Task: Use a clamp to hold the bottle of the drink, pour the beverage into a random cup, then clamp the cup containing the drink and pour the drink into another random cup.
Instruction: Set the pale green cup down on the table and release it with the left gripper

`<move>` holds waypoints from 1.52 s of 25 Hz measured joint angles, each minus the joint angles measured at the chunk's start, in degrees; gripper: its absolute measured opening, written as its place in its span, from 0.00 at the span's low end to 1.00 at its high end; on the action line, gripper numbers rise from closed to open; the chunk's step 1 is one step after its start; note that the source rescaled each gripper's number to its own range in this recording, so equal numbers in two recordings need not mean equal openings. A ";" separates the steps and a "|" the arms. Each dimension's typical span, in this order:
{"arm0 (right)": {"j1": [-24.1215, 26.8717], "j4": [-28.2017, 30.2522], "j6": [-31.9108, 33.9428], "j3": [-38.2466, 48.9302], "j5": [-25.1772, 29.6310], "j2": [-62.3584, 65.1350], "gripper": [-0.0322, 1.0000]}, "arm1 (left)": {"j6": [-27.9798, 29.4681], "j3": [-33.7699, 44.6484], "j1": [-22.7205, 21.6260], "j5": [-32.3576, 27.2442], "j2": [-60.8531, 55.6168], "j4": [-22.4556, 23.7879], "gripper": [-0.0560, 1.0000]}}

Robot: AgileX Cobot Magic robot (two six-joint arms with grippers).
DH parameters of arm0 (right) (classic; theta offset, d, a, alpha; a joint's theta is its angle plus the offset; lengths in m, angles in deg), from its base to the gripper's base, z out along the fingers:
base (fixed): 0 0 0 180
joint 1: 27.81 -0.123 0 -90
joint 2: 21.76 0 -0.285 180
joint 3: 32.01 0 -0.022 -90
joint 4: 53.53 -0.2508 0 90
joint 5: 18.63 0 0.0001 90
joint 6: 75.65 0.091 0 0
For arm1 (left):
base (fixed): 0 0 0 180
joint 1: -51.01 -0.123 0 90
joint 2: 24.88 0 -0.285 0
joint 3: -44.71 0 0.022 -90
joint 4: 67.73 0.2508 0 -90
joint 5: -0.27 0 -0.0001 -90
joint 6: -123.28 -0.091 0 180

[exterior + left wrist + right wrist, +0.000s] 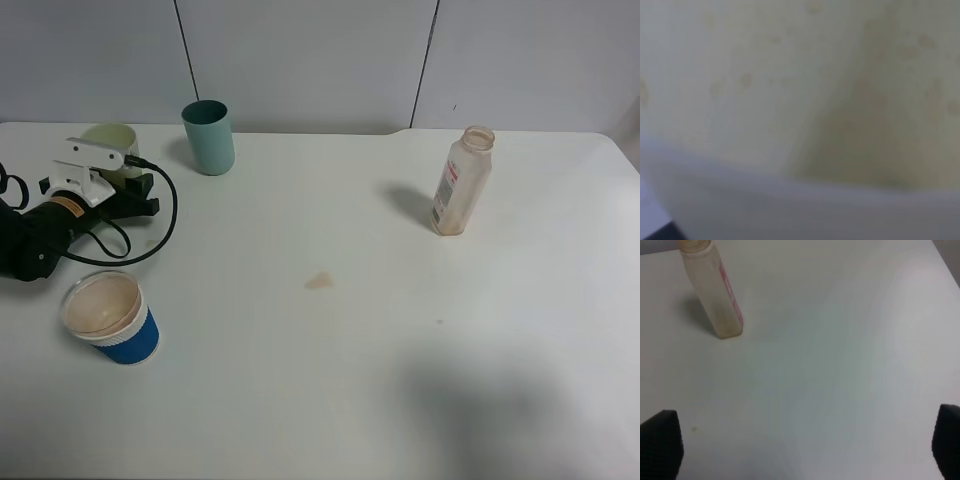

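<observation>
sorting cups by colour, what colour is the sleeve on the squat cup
Blue, around the white cup; clearest in the exterior high view.

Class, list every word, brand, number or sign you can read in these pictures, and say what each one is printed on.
None can be read.
The bottle carries a pink-red and white label: print too small and blurred to read.
The cups and table show no lettering.

Cups at left, bottle at right

The left jaws sat at one cup [112, 140]; another cup [209, 136] stood just right, a third [110, 318] nearer, the bottle [462, 181] far right.
</observation>
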 joint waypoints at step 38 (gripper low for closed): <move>0.00 0.00 0.00 0.00 0.00 0.00 1.00 | 4.93 -1.55 0.00 -0.22 0.27 0.98 0.16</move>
